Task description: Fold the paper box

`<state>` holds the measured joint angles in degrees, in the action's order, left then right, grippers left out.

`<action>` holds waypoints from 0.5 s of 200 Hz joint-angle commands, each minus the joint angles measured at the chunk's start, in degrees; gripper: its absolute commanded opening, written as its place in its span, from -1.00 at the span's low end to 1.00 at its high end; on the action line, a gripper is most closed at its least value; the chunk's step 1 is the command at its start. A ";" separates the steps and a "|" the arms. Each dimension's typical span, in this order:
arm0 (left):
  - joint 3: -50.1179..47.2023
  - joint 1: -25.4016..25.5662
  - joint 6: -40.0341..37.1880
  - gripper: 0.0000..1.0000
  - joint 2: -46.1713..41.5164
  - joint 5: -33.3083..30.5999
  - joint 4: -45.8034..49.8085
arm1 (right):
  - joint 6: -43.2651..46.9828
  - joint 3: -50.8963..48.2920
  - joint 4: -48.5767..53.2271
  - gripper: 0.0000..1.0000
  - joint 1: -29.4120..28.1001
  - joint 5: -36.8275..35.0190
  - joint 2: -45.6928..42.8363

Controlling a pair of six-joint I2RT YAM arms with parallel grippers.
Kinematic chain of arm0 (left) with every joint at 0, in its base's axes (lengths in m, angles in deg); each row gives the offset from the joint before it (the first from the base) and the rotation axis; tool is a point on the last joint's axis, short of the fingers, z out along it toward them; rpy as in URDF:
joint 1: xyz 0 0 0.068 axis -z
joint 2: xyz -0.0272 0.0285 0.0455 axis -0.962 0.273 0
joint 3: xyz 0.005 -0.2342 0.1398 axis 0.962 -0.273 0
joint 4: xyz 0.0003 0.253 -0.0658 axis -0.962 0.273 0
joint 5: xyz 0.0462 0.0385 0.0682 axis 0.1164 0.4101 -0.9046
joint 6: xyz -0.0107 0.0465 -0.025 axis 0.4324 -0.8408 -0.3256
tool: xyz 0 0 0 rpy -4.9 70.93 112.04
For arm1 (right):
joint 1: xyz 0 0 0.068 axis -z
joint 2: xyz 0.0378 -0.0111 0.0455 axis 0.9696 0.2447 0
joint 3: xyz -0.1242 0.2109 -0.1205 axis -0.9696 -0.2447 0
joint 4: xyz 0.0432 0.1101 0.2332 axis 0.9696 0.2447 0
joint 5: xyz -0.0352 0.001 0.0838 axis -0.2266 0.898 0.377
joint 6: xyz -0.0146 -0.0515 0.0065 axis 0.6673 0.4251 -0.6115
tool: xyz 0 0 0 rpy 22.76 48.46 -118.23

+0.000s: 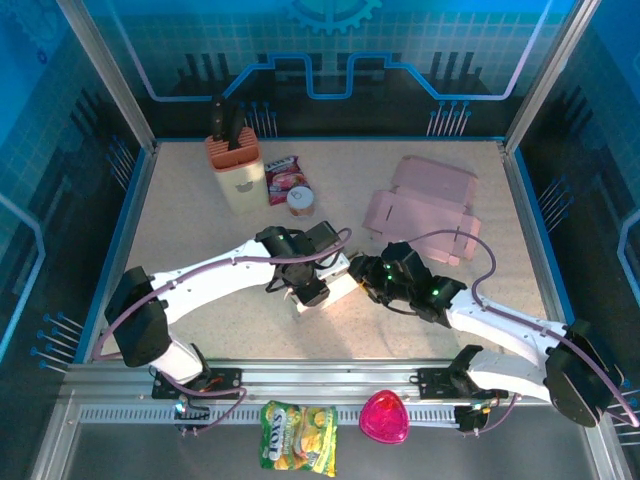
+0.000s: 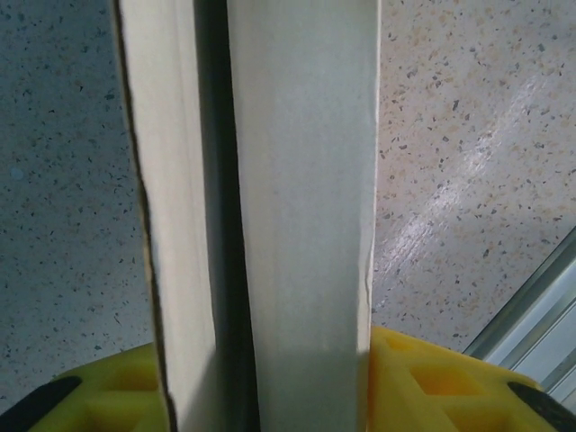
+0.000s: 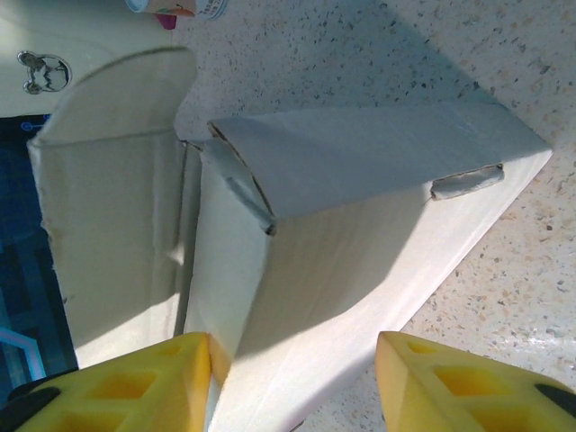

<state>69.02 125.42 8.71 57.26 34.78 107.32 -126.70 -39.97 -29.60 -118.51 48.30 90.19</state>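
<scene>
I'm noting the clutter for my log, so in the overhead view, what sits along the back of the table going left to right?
Knife block → red snack packet → small round tin → flat pink cardboard box.

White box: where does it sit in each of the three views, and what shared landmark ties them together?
Top external: white box at the centre of the speckled table.
Left wrist: its panels fill the middle, top to bottom.
Right wrist: centre, a rounded flap at upper left.
Shared landmark: the speckled table beneath it.
</scene>
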 commanded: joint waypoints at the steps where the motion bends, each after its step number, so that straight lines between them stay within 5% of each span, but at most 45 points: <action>1: -1.07 0.33 -0.86 -0.25 -0.47 -0.45 -0.99 | 0.15 0.26 5.65 0.01 0.31 -1.01 -0.26; 48: -1.85 0.35 -2.39 -0.50 -1.66 -1.25 -1.61 | 10.54 3.30 11.97 0.23 3.33 1.54 -6.48; 100: -3.07 0.33 -6.64 -0.51 -3.44 -1.95 0.00 | 36.32 5.64 17.19 0.29 19.35 15.11 -14.57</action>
<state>67.36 125.75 5.38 56.04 33.82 105.79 -107.02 -36.95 -16.27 -105.18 54.90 77.04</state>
